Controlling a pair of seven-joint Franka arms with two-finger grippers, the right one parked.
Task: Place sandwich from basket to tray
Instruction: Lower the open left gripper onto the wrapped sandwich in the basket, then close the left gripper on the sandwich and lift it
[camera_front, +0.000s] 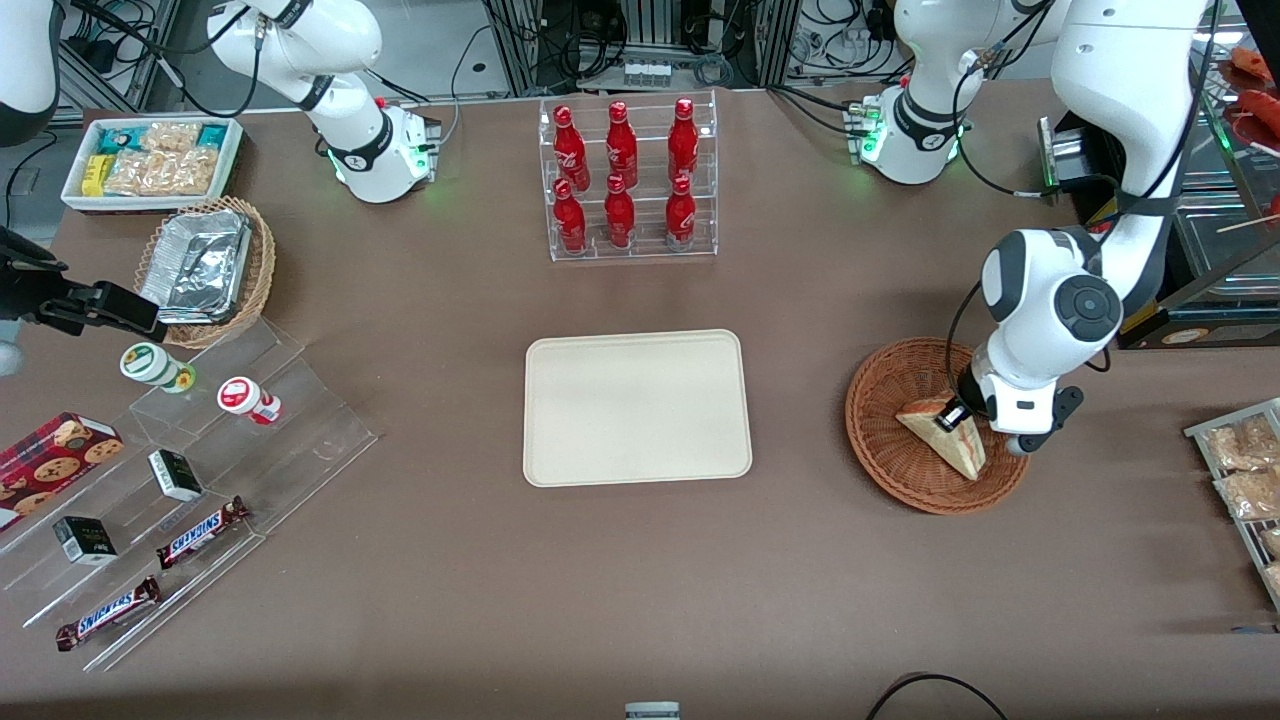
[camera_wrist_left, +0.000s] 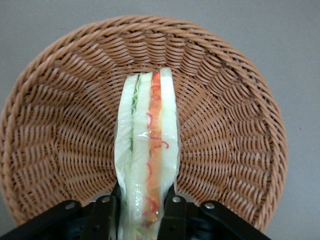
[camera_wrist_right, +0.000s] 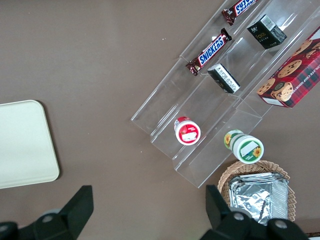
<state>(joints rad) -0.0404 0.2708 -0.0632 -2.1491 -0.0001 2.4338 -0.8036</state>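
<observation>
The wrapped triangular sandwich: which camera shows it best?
The left wrist view: the clear-wrapped white-bread sandwich stands close up between the pincer fingers, red and green filling visible, over the reddish-brown wicker basket. The front view shows it small; the right wrist view misses it.

Looked like a robotics lab dressed as a mock snack shop: brown-covered table (camera_front: 640, 600) ringed by aluminium framing and loose cables, with a clear rack of red bottles (camera_front: 625, 180), stepped acrylic shelves (camera_front: 200, 480) of Snickers bars (camera_front: 200, 533), a cookie box (camera_front: 50, 455) and a white bin of snack packets (camera_front: 150, 160). Gripper (camera_front: 958, 414) sat just above the wicker basket (camera_front: 900, 470).
</observation>
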